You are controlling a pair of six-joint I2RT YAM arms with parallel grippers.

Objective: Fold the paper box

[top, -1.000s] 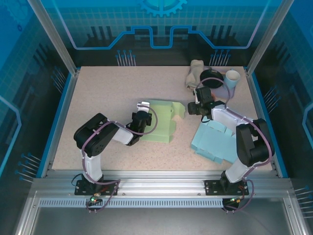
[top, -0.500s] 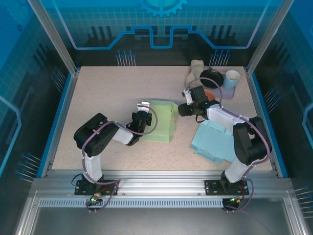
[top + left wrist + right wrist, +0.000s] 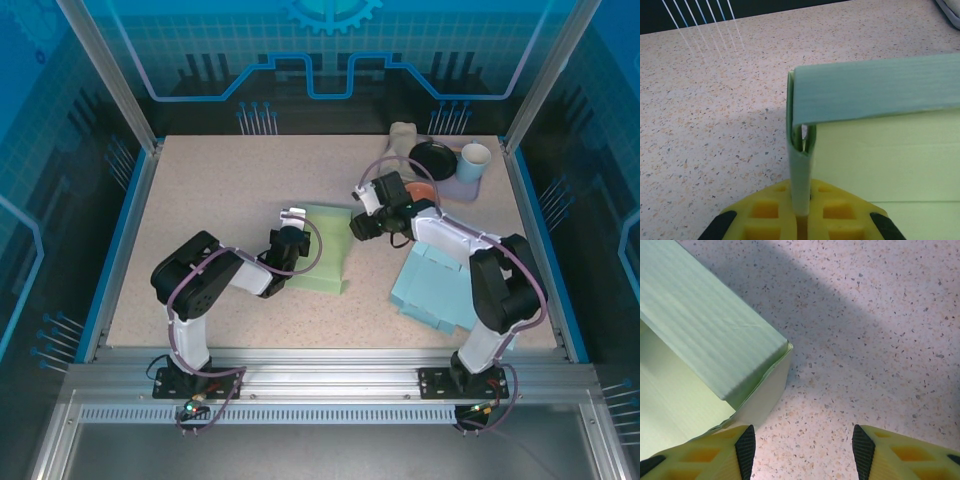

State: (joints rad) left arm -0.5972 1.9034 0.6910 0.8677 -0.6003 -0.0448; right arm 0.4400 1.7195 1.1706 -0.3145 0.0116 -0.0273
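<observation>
The green box [image 3: 328, 252] sits mid-frame in the top view, open side up, its long axis running top to bottom. The left gripper [image 3: 801, 212] is clamped on its left wall. The right gripper [image 3: 358, 226] hangs open by its upper-right corner. Cup [image 3: 475, 160], upper right: contents unclear.

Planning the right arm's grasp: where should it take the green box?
On the green box, probably the raised wall nearest the right gripper, from above: thin and upright, so its open jaws can straddle it. The left gripper clamps the opposite edge.
</observation>
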